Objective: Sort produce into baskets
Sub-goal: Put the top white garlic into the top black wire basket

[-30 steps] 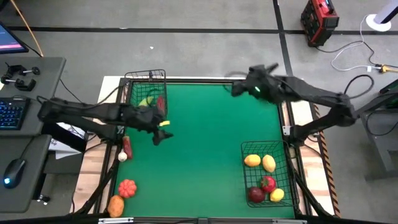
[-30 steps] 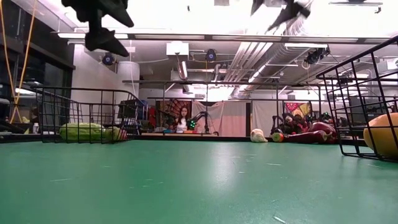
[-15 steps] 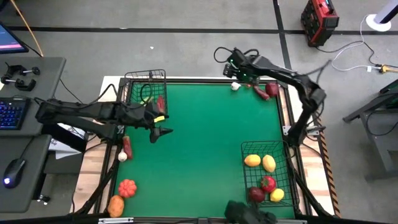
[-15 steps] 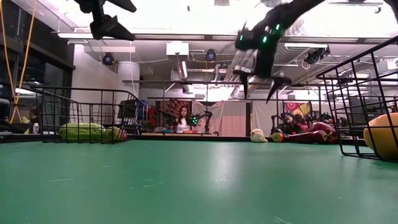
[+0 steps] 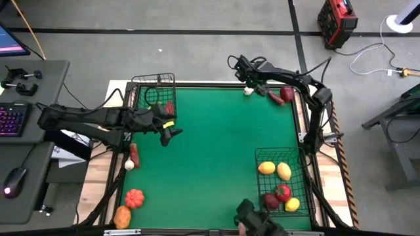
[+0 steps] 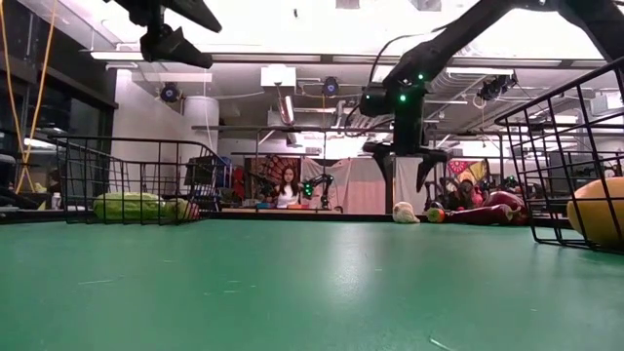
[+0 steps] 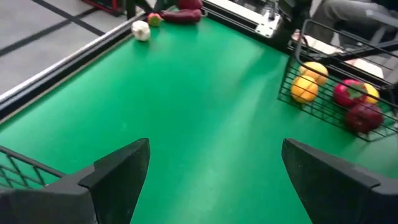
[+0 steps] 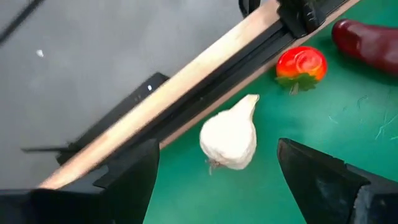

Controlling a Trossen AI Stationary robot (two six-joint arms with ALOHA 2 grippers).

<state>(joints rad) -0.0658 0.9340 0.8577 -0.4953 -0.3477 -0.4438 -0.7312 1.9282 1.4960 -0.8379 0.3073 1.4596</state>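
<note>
My right gripper (image 8: 217, 186) is open and empty at the table's far edge, its fingers standing on either side above a white garlic (image 8: 230, 140) that lies on the green mat. It shows there in the high view (image 5: 251, 82) and the low view (image 6: 405, 166). A red tomato (image 8: 301, 64) and a dark red vegetable (image 8: 370, 40) lie beside the garlic. My left gripper (image 5: 172, 133) is open and empty above the mat, next to the small basket (image 5: 154, 82), which holds green and red produce. The larger basket (image 5: 262, 157) holds yellow and red produce.
A dark red and white piece (image 5: 134, 155), an orange pumpkin (image 5: 134, 197) and an orange fruit (image 5: 122, 216) lie along the left edge of the mat. The middle of the mat (image 5: 216, 144) is bare. A dark shape (image 5: 256, 219) shows at the near edge.
My right gripper has swung toward the table's far edge and come down over the white garlic, still open. My left gripper has tipped up a little by the small basket. No produce has moved.
</note>
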